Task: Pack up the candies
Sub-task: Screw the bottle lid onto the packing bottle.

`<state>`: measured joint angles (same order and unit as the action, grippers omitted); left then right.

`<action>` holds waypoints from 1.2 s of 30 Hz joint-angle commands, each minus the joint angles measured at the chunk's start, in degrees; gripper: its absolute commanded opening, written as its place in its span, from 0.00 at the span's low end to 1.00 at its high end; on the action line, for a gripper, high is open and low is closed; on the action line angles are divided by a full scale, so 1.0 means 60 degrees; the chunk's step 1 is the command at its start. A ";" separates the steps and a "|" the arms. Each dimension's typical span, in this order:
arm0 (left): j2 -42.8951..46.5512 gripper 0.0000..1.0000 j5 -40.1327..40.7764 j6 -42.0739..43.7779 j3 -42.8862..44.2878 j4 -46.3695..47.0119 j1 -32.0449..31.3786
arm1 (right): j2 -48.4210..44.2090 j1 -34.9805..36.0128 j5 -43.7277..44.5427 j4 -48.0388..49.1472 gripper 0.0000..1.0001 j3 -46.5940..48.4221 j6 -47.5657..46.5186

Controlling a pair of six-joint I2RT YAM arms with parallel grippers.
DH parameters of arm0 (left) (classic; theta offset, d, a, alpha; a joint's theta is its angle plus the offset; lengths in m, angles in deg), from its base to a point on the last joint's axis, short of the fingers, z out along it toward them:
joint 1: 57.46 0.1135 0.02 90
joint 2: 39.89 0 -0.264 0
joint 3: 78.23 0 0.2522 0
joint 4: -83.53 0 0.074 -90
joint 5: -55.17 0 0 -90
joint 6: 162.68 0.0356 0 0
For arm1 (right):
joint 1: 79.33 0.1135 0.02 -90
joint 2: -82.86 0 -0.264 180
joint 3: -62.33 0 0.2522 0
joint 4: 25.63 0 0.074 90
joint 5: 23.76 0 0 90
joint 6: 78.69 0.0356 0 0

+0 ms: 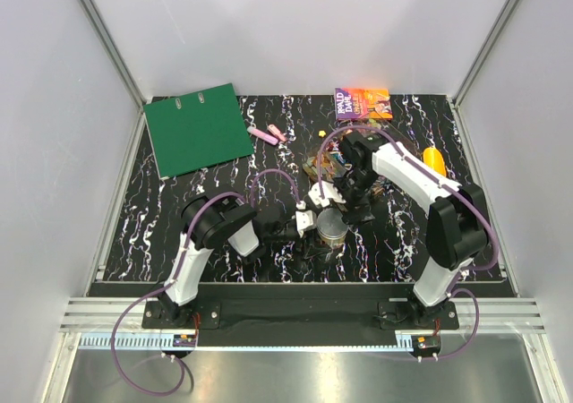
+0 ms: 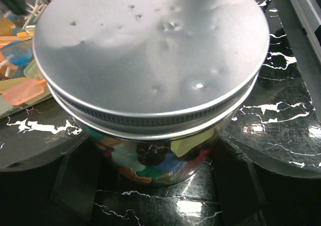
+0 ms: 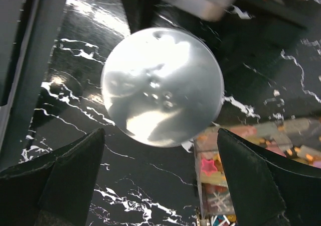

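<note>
Near the front edge of the tabletop (image 1: 179, 228), a little right of the middle, stands the glass jar (image 1: 332, 228). The candies (image 2: 150, 158) are inside it: yellow, blue, green and red pieces crowd against the glass just under the rim. The dimpled silver lid (image 2: 150, 50) sits on top and looks level all round.

The left gripper (image 2: 155, 182) has the jar between its jaws, low on the glass. From the left wrist view both pads look pressed against the sides, so I read that as a hold. The right gripper (image 3: 160, 135) hangs above with its jaws spread wide and holds nothing. The lid lies in the gap between them but toward the top of the right wrist view, not squarely centred.

By my reckoning the step in hand is tightening that lid.
- **Line up first.** The right arm should slide over until the lid's middle is between its fingers, then come straight down.
- **Grip the side.** Close on the ribbed side band, not on the thin dented top.
- **Twist flat.** A tilt could jam the thread.
- **Brace the jar.** The left hold is low, so a hard turn might spin or tip the jar, and that grip should stay firm.

A heap of spare sweets (image 2: 22, 88) lies just beside the jar, so the descent should keep clear of it.
</note>
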<state>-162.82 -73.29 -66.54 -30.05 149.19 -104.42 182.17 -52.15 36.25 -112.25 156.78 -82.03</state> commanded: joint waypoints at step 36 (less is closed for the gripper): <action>-0.0429 0.00 0.0784 0.0502 0.0300 -0.0140 0.0165 | -0.3104 0.1725 -0.0274 -0.0645 1.00 -0.2959 0.2607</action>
<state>-163.43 -75.52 -66.00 -28.94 148.71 -104.47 163.70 -45.68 42.32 -110.05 141.04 -70.14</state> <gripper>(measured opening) 0.789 0.994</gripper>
